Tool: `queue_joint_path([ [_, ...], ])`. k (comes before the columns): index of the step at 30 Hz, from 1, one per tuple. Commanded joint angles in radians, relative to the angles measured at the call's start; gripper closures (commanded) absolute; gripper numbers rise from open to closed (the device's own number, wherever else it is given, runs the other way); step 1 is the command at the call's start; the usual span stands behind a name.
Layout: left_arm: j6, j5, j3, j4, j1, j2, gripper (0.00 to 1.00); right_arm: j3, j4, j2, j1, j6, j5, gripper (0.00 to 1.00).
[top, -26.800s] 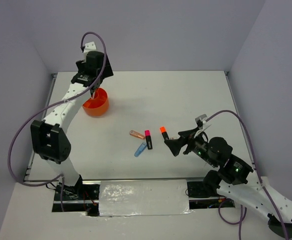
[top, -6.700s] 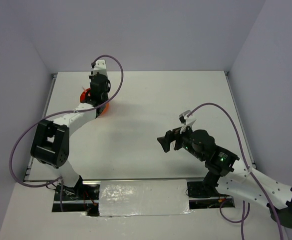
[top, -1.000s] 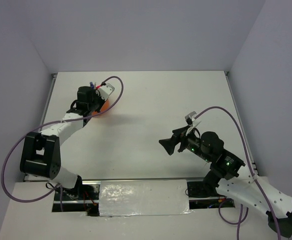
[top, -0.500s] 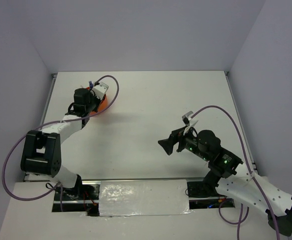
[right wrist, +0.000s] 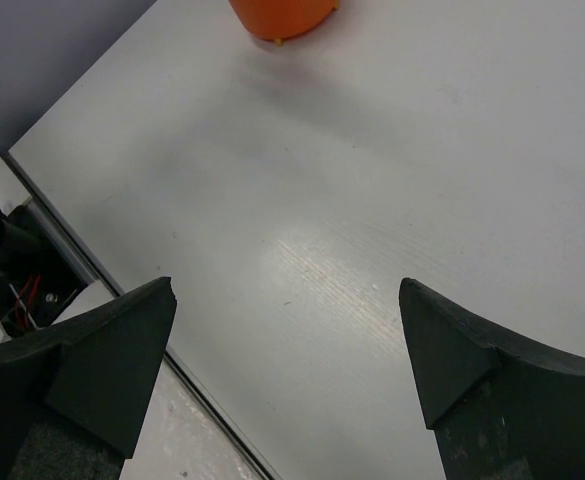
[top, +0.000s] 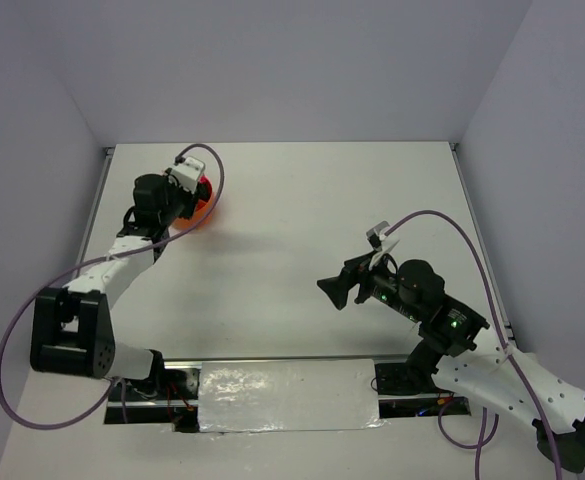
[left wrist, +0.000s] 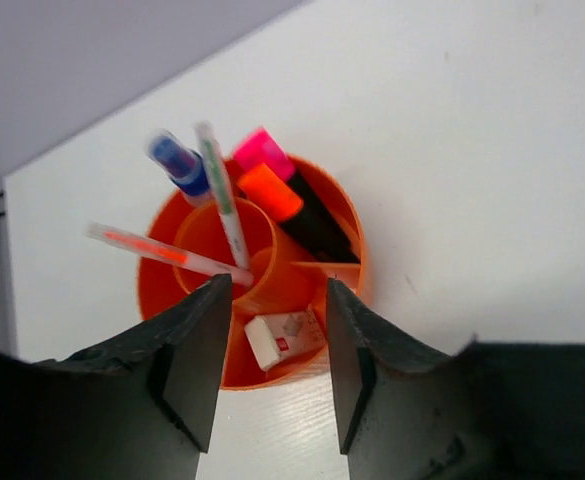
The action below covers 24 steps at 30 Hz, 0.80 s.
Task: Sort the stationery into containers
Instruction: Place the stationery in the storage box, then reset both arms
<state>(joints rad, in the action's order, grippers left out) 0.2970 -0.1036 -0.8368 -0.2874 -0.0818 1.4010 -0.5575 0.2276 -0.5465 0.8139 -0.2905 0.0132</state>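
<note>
The round orange cup [left wrist: 344, 252] holds the stationery in its compartments: a pink-tipped highlighter [left wrist: 261, 151], an orange-tipped highlighter [left wrist: 269, 191], a blue-capped marker [left wrist: 177, 161], a pale pencil [left wrist: 223, 203], a thin orange pen [left wrist: 148, 250] and a white eraser [left wrist: 283, 338]. My left gripper [left wrist: 277, 292] hovers above the cup's near rim, open, with nothing between its fingers. From above, the cup [top: 201, 204] peeks out beside the left gripper [top: 184, 197]. My right gripper [right wrist: 284, 295] hangs wide open and empty over bare table, far from the cup [right wrist: 282, 14].
The white table [top: 312, 210] is walled by grey panels on three sides. A taped strip [top: 287, 395] and cable-filled slots lie along the near edge between the arm bases. The right gripper [top: 332, 288] is at mid-right.
My left gripper has drawn back leftward from over the cup and its jaws are now half open. The right arm has barely shifted.
</note>
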Motion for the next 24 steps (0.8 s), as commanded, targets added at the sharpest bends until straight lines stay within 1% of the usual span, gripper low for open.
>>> queue_joint_path([
  [1,-0.122,0.02,-0.093,-0.009,-0.004,-0.137,0.45,-0.064,-0.005,0.003,0.004,0.014,0.024,0.0],
  [2,-0.145,0.048,-0.169,0.035,-0.012,-0.152,0.35,-0.071,0.004,0.003,0.004,0.017,0.034,0.0],
  [3,-0.177,0.079,-0.215,0.156,-0.016,-0.177,0.01,-0.1,0.018,0.003,0.004,0.019,0.066,0.0],
  [4,-0.261,0.099,-0.27,0.233,-0.018,-0.186,0.01,-0.12,0.062,0.003,0.004,0.02,0.088,0.0],
  [5,-0.31,0.187,-0.374,0.31,-0.016,-0.197,0.01,-0.169,0.093,0.003,0.004,0.022,0.115,0.0],
  [6,-0.387,0.232,-0.418,0.395,-0.018,-0.223,0.01,-0.198,0.126,0.003,0.004,0.019,0.183,0.0],
  [7,-0.495,0.269,-0.453,0.533,-0.018,-0.243,0.01,-0.231,0.166,0.003,0.002,0.014,0.224,0.0],
  [8,-0.55,0.341,-0.484,0.594,-0.016,-0.267,0.01,-0.293,0.246,0.005,0.005,0.005,0.264,0.0],
  [9,-0.606,0.373,-0.486,0.646,-0.016,-0.325,0.01,-0.327,0.284,0.003,0.004,-0.001,0.305,0.0],
  [10,-0.683,0.396,-0.475,0.686,-0.015,-0.362,0.01,-0.367,0.335,-0.001,0.004,-0.007,0.379,0.0],
  [11,-0.697,0.401,-0.435,0.738,-0.015,-0.399,0.01,-0.439,0.425,-0.009,0.004,-0.018,0.408,0.0],
  [12,-0.703,0.386,-0.414,0.757,-0.015,-0.478,0.01,-0.474,0.467,-0.012,0.004,-0.021,0.431,0.0],
  [13,-0.722,0.38,-0.391,0.78,-0.016,-0.523,0.01,-0.51,0.554,-0.015,0.004,-0.027,0.465,0.0],
  [14,-0.731,0.381,-0.343,0.827,-0.016,-0.561,0.01,-0.569,0.593,-0.016,0.004,-0.038,0.481,0.0],
  [15,-0.736,0.372,-0.32,0.841,-0.016,-0.647,0.01,-0.593,0.62,-0.013,0.004,-0.045,0.499,0.0],
  [16,-0.734,0.364,-0.296,0.855,-0.015,-0.689,0.01,-0.613,0.672,-0.007,0.004,-0.053,0.516,0.0],
  [17,-0.733,0.357,-0.26,0.885,-0.016,-0.727,0.01,-0.642,0.694,0.008,0.002,-0.059,0.518,0.0],
  [18,-0.728,0.34,-0.248,0.902,-0.016,-0.794,0.01,-0.653,0.711,0.017,0.004,-0.059,0.516,0.0],
  [19,-0.725,0.329,-0.239,0.921,-0.016,-0.822,0.01,-0.66,0.739,0.023,0.004,-0.058,0.51,0.0],
  [20,-0.726,0.321,-0.243,0.944,-0.015,-0.844,0.01,-0.668,0.753,0.037,0.004,-0.052,0.501,0.0],
  [21,-0.722,0.311,-0.248,1.005,-0.016,-0.881,0.01,-0.671,0.766,0.043,0.004,-0.055,0.502,0.0],
  [23,-0.711,0.269,-0.257,1.028,-0.015,-0.898,0.01,-0.679,0.803,0.059,0.004,-0.056,0.513,0.0],
  [24,-0.708,0.259,-0.26,1.095,-0.016,-0.945,0.01,-0.68,0.823,0.063,0.004,-0.058,0.521,0.0],
])
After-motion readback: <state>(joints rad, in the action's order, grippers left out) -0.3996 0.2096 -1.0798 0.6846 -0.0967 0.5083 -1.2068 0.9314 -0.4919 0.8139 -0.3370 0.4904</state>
